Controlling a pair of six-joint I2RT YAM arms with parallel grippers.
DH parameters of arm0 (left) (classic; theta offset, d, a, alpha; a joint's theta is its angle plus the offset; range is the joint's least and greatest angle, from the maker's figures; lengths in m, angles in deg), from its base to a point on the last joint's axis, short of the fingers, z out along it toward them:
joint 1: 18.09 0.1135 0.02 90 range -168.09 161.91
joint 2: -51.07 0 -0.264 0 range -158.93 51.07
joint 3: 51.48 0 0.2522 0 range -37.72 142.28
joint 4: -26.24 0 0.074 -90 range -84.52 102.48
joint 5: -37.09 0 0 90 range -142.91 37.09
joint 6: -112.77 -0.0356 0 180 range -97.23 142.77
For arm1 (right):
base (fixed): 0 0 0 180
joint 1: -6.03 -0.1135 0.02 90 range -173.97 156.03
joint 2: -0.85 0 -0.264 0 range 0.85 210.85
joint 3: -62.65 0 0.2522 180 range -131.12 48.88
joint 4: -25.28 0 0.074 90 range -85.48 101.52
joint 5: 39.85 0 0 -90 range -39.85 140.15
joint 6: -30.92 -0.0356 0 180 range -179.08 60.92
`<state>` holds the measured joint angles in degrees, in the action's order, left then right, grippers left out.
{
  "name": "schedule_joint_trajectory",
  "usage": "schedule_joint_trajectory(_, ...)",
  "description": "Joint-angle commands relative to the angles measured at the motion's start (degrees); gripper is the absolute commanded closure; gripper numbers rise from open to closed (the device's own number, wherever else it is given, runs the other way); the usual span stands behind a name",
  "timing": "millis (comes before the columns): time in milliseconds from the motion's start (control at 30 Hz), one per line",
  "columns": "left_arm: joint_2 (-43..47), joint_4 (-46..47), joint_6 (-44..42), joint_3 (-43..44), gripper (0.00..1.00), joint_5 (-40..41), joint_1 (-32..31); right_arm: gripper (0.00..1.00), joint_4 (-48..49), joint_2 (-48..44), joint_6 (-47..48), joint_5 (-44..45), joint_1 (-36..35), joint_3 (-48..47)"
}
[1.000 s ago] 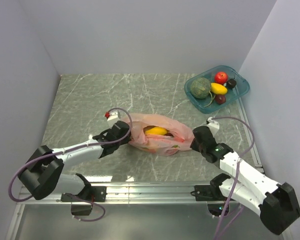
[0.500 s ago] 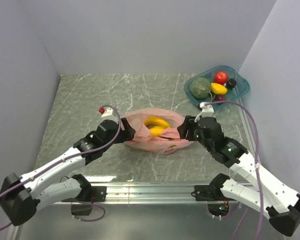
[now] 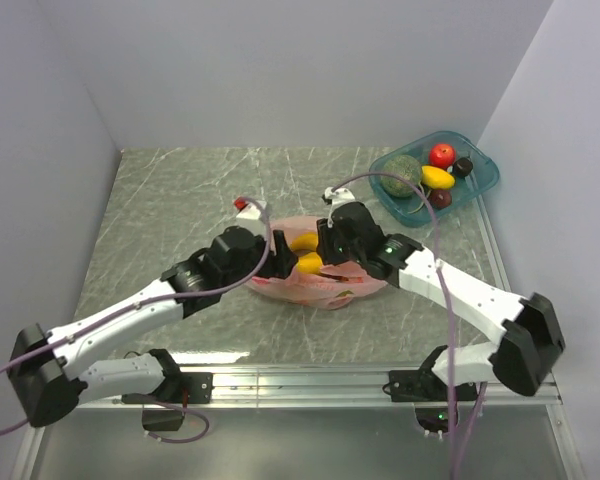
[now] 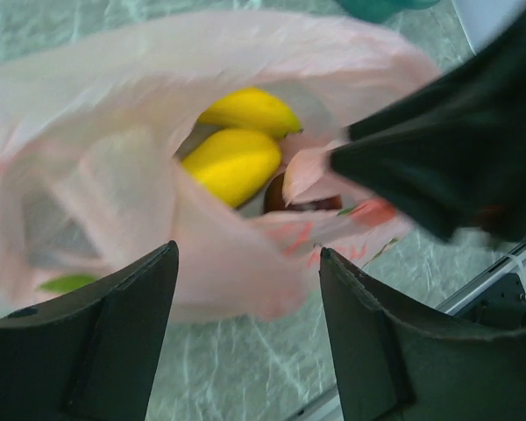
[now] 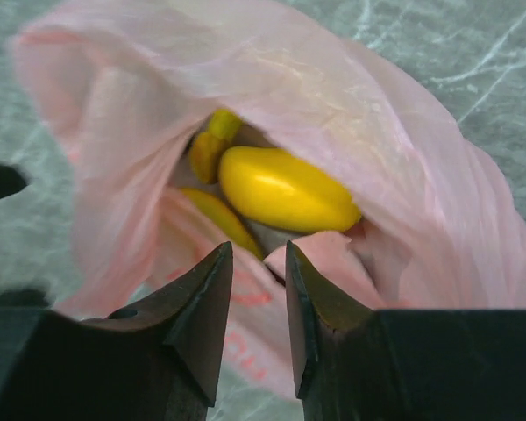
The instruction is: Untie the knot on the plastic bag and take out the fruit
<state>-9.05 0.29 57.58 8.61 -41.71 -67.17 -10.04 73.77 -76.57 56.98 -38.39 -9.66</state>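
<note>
A thin pink plastic bag (image 3: 325, 290) lies near the middle of a grey marbled table (image 3: 170, 200), its mouth pulled open and facing up, with two robot arms reaching in over it from the near edge. Inside the bag sits the fruit (image 5: 285, 189): a smooth yellow oval lies uppermost, curved yellow banana pieces (image 5: 217, 217) are tucked beside and under it, and a small dark reddish shape (image 4: 289, 195) shows deeper in. A lime-green patch (image 4: 66, 282) shows faintly through the plastic at one side. The left gripper (image 4: 247, 259) hovers over the left side of the opening with its fingers spread wide and nothing between them. The right gripper (image 5: 256, 256) hangs over the mouth from the other side, its fingers drawn close with only a narrow gap; a fold of pink plastic lies at their tips, and it is unclear whether they touch it. Well apart, in the far right corner of the table, a teal tray (image 3: 487, 172) holds a dull-green melon (image 3: 401, 175), a red apple (image 3: 441, 154), a small yellow piece (image 3: 437, 178) and some dark ones
</note>
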Motion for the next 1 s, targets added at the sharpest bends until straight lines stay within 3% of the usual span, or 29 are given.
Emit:
schedule_joint_trajectory(0, -4.8, 6.0, -5.0, 5.9, 0.30, -0.7, -0.8, 0.64, 4.8, 3.4, -0.2, 0.0, 3.3, -0.3)
schedule_joint_trajectory(233, -16.9, 9.5, -4.4, 7.8, 0.31, 0.6, -0.9, 0.62, 4.0, 2.3, -6.7, 1.9, 6.0, 10.1)
schedule_joint_trajectory(333, -21.0, 9.7, -0.2, 5.6, 0.31, 2.2, -0.9, 0.52, 2.6, -0.8, -10.1, 2.7, 6.2, 16.6)
schedule_joint_trajectory(367, -22.2, 9.6, 1.0, 4.1, 0.31, 3.3, -0.9, 0.41, 2.2, -1.8, -11.0, 3.0, 6.2, 17.8)
schedule_joint_trajectory(467, -22.2, 8.8, 5.0, 0.4, 0.31, 6.3, -0.9, 0.27, 1.8, -5.9, -13.3, 2.0, 6.3, 22.0)
schedule_joint_trajectory(567, -19.5, 8.4, 6.6, -3.5, 0.30, 8.4, -0.9, 0.21, 1.7, -8.8, -14.7, 0.1, 6.5, 24.9)
schedule_joint_trajectory(800, -15.3, 7.0, 8.3, -9.3, 0.24, 9.0, -0.8, 0.19, 2.2, -8.7, -15.6, -2.7, 6.4, 27.5)
schedule_joint_trajectory(967, -9.9, 9.9, 6.9, -10.2, 0.19, 6.9, -0.9, 0.25, -2.1, -15.4, -11.1, -0.6, 2.2, 21.3)
